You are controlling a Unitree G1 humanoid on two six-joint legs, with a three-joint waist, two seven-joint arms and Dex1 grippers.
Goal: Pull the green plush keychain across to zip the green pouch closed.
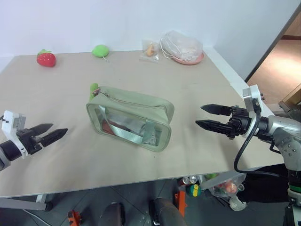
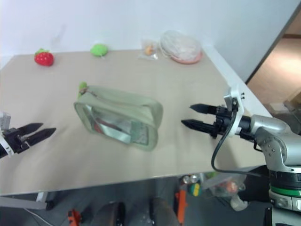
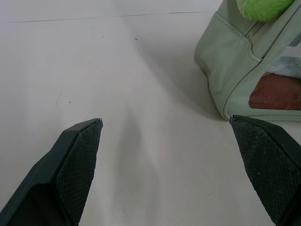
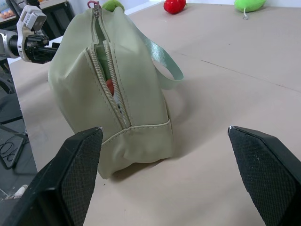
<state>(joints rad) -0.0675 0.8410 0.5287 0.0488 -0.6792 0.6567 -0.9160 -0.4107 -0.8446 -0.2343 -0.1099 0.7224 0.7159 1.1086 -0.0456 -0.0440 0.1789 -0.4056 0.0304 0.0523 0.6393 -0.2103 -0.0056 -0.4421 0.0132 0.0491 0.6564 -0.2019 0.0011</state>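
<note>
Head views: we found green pouch mid-frame on table, zipper unclosed; green plush keychain at its upper-left corner. Left gripper lower left, right gripper right of centre; both fingers wide, holding nothing, apart from pouch.

Left wrist view: we saw pouch corner upper right, keychain at top edge.

Right wrist view: zipper gaping, pouch left of centre.

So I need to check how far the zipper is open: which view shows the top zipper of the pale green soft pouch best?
The right wrist view: the zipper runs toward the camera, gaping open along the pale green soft pouch. The eye views show it as a thin line; the left wrist view shows a short end.
</note>
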